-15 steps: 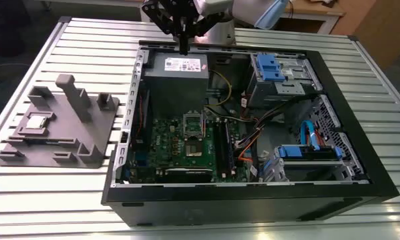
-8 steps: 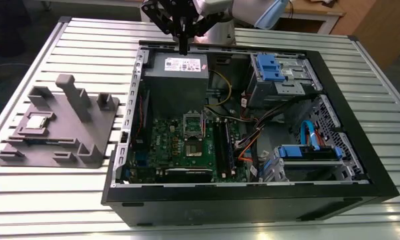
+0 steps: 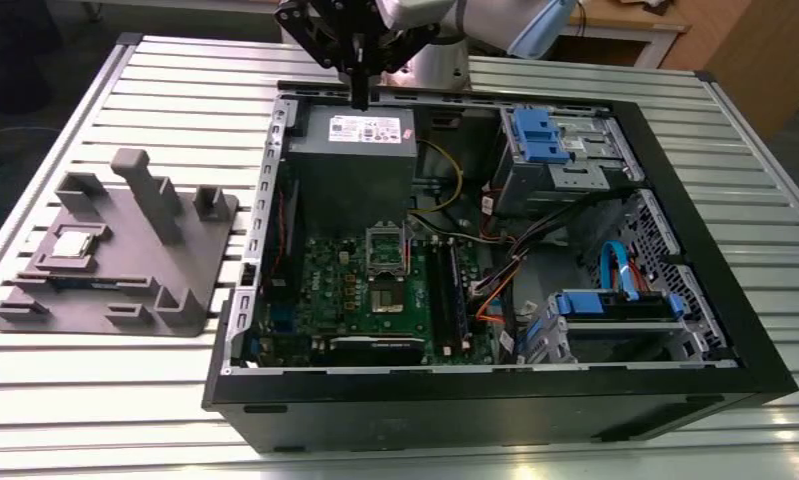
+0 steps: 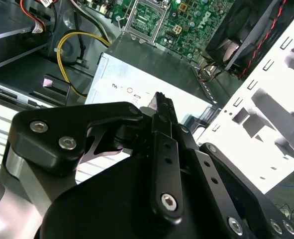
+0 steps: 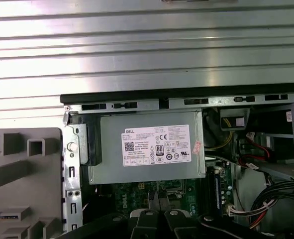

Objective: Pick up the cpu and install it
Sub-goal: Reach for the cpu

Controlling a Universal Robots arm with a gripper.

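Motherboard [image 3: 359, 290], green, with square metal socket [image 3: 388, 268], lies nearest inside the black computer case [image 3: 506, 400]; the cpu [image 3: 76, 244], a small flat silvery square chip, sits on the grey plastic fixture tray [image 3: 196, 255] at the exterior view's left. Farthest, the black gripper [image 3: 360, 97] hangs over the grey power supply box [image 3: 352, 160], fingers [image 4: 164, 114] pinched together on nothing, well apart from the chip. Risk, I judge: approaching closed or clipping the tray's upright posts [image 3: 135, 180] knocks the chip askew.

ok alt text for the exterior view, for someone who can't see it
A black robot gripper, shut and empty, hangs above the grey metal power supply box in an open black computer case. The small square silvery cpu lies on a grey plastic holder to the exterior view's left, on a slatted metal table.
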